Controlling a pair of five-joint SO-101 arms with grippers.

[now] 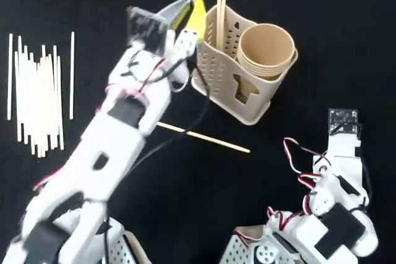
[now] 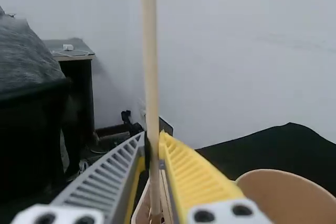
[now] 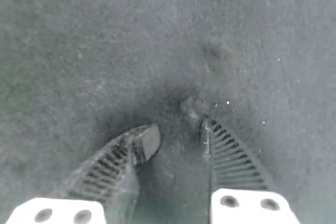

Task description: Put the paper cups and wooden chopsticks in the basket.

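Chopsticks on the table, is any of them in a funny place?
Yes. One chopstick lies alone and slanted on the black table just in front of the basket, away from the bundle of chopsticks lined up farther off. It looks as if it strayed or was dropped.

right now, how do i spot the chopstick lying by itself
Find the beige basket on the black table. Just below it in the high view lies one slanted wooden chopstick. Unlike the chopstick pile at the left edge, it lies alone.
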